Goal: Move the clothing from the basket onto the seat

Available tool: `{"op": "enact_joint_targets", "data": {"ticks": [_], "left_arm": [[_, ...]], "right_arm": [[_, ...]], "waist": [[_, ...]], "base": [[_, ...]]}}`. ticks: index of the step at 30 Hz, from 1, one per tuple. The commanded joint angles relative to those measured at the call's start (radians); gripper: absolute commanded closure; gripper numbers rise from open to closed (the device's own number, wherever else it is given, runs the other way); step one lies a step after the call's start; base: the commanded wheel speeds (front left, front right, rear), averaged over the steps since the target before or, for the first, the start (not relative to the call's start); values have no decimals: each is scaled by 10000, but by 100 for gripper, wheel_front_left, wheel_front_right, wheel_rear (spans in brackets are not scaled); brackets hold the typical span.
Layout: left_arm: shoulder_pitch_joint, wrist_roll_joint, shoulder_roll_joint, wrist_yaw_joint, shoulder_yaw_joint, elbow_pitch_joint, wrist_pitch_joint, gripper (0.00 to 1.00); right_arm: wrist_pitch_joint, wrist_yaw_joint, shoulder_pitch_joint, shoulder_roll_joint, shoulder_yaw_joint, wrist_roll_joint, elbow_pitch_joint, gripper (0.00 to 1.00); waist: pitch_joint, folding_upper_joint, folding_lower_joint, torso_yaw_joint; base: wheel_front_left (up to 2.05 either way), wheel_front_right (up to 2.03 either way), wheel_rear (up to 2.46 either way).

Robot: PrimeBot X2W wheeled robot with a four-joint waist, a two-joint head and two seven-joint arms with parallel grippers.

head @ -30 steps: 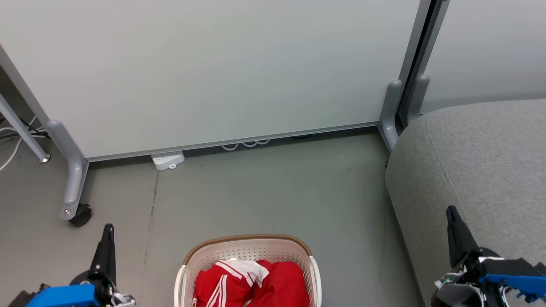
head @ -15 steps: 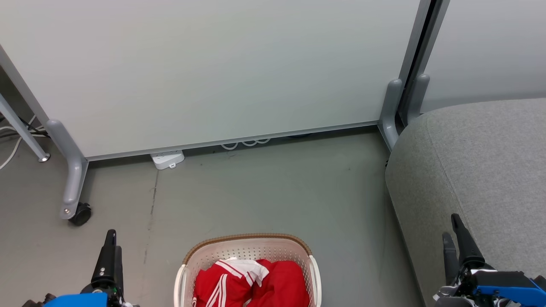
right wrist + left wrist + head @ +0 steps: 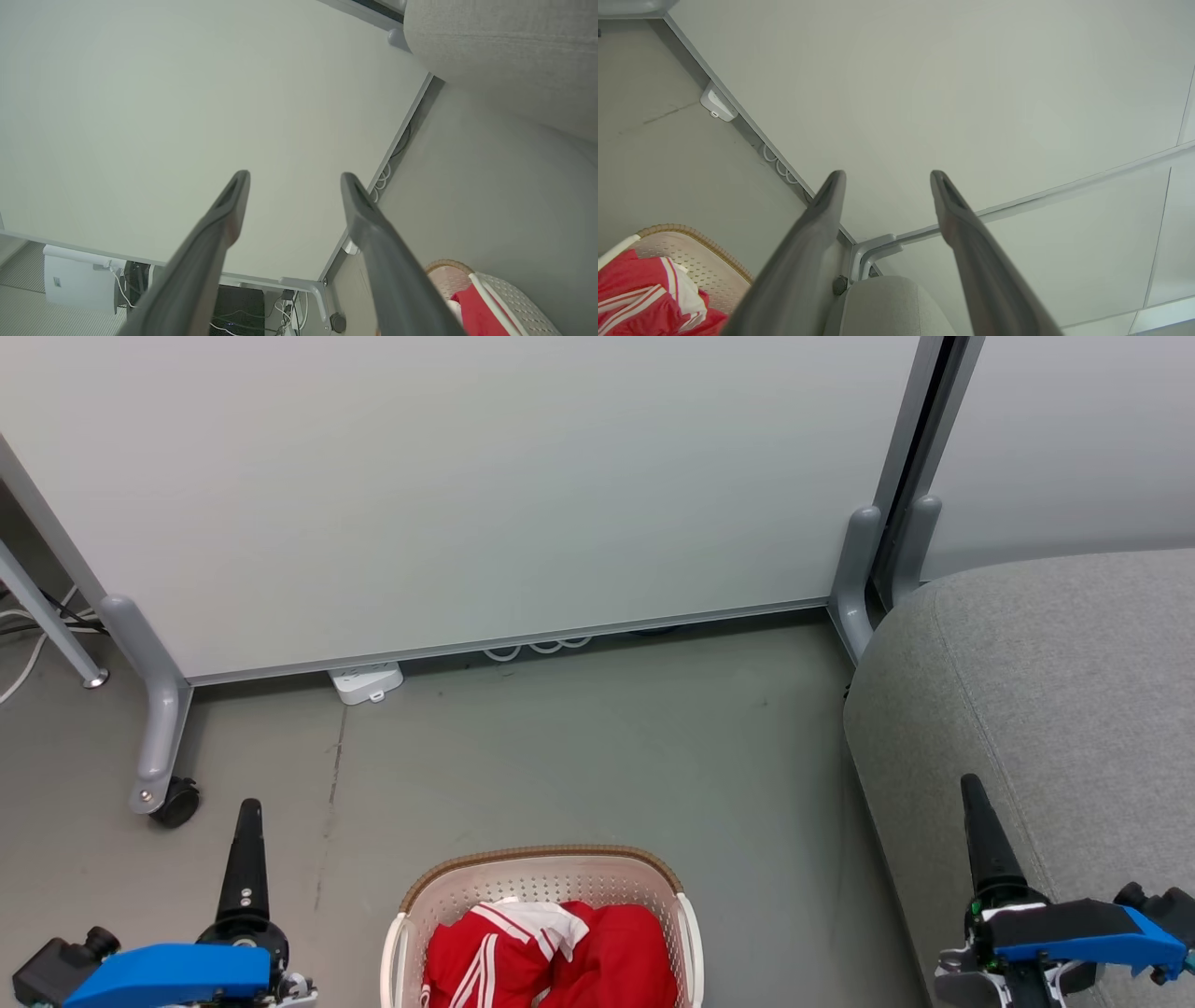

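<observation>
Left gripper (image 3: pixel 888 179) hangs empty over the floor, jaws spread wide. The basket (image 3: pixel 546 855) is cut off by the head view's lower edge, with the red clothing (image 3: pixel 607 952) heaped inside, partly out of sight. Right gripper (image 3: pixel 294 179) gapes empty beside the seat (image 3: pixel 1055 691). Both grippers were closed a second ago; the clothing has not moved.

Open floor (image 3: pixel 579 747) runs wide from the basket (image 3: pixel 546 855) toward twelve o'clock until the partition (image 3: pixel 467 476) blocks it, the seat (image 3: pixel 1074 672) walling off two o'clock, a castered foot (image 3: pixel 159 756) at ten.
</observation>
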Motion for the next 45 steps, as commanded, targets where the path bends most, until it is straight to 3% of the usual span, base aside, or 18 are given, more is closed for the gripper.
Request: {"op": "enact_joint_targets", "data": {"ticks": [1,20,45], "left_arm": [[-299,447,112,43,-73,-211,-105,0],[-391,4300,157,353,-846,63,-788,0],[-576,7208,246,541,-1408,418,-1494,0]], "right_arm": [[-98,0,-376,-26,86,-443,-204,0],[-789,0,-543,-31,729,-4407,169,0],[-1500,0,-675,-37,927,-7518,516,0]], "waist": [[2,0,0,1],[-9,0,0,25],[-30,0,0,95]], "base": [[0,0,0],[0,0,0],[0,0,0]]}}
